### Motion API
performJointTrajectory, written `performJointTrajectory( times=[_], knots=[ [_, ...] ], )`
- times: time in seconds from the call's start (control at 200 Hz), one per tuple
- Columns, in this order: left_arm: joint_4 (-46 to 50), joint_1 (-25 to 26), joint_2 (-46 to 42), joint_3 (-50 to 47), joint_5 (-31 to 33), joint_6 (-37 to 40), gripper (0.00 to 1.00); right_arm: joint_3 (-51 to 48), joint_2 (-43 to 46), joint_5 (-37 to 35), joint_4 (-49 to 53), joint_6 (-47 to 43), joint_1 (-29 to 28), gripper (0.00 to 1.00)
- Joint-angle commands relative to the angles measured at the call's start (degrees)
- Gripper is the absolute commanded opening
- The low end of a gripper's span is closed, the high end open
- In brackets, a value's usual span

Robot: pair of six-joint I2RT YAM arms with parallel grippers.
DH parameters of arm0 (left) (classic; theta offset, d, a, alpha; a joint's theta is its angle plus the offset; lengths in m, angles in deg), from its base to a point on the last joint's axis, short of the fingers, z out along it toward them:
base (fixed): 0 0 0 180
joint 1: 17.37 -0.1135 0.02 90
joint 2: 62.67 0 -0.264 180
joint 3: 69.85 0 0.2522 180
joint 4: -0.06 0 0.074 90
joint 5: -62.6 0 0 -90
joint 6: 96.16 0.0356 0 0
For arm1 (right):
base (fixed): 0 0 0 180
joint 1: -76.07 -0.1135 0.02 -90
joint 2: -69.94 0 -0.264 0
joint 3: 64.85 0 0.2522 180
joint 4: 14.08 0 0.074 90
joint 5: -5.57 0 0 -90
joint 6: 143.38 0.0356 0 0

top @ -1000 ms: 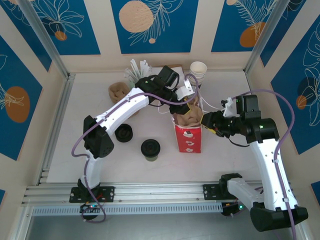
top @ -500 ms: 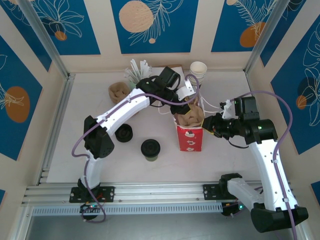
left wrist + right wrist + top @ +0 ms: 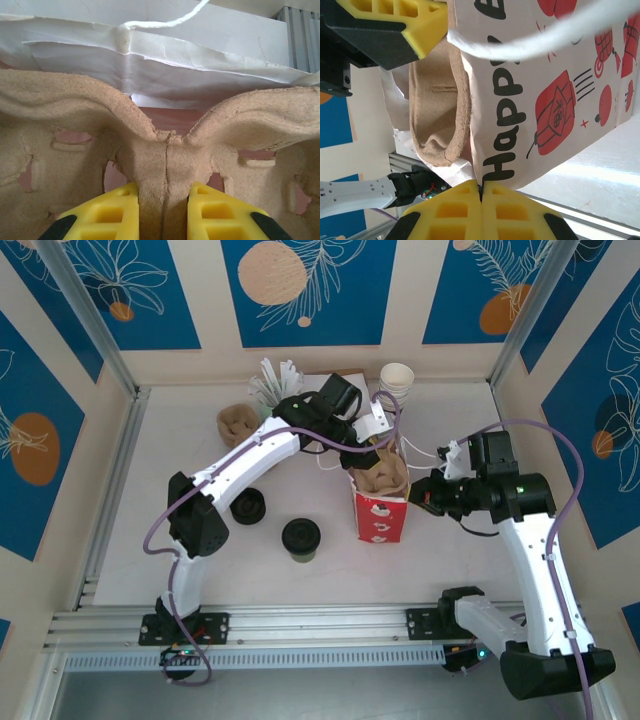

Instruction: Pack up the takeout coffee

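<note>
While left fingers (image 3: 112, 215) clamp pulp carrier (image 3: 75, 115) in paper bag (image 3: 545, 100), right fingers (image 3: 452, 212) pinch its rim, takeout coffee (image 3: 301, 536) outside

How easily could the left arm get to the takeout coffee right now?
Probably not yet. The left gripper is shut on the pulp carrier, half inside the paper bag. The takeout coffee stands apart on bare table, nothing over it, so after releasing it looks reachable.

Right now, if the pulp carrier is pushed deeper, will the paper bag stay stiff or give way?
The paper bag likely gives: its thin white wall shows creases. Standing tall and narrow, it might tip, though the right end effector pinching its rim should steady it.
</note>
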Motion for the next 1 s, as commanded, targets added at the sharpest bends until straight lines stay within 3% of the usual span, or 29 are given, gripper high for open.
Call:
performJointTrajectory(
  times=[0.0, 0.28, 0.79, 0.995],
  knots=[
    [3.65, 0.03, 2.26, 0.74, 3.54, 2.87, 0.19, 2.02, -0.65, 2.75, 6.36, -3.05, 0.77, 0.02],
    [5.35, 1.70, 2.15, 0.84, 3.08, 8.75, 0.20, 4.71, -3.63, 5.37, 9.45, -6.21, 3.77, 0.02],
    [7.93, 4.27, 3.86, 1.62, 9.23, 14.71, 0.20, 8.30, -6.49, 6.52, 9.95, -8.30, 5.34, 0.02],
    [7.67, 4.76, 3.44, 1.45, 6.41, 15.43, 0.21, 8.39, -6.61, 6.06, 8.83, -7.86, 5.45, 0.04]
  ],
)
